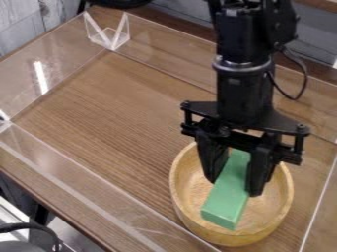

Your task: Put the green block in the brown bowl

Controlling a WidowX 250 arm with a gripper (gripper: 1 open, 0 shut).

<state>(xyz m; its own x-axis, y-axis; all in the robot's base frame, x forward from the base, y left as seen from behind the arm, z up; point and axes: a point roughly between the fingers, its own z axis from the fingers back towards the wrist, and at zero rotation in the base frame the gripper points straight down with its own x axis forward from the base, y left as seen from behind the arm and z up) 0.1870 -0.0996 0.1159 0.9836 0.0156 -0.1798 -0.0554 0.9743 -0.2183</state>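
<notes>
Nearly done: green block (230,200) hangs tilted inside the brown bowl (188,208), lower right of frame, lower end apparently above the bowl floor. Gripper (241,180) fingers clamped on the block's upper end. Left: release, retreat.

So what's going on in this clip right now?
A single black robot arm is reaching down over the brown bowl at the near right of the wooden table. Its gripper is shut on the green block, which hangs tilted inside the bowl, its lower end near the bowl's bottom. The block has not been let go yet.
</notes>
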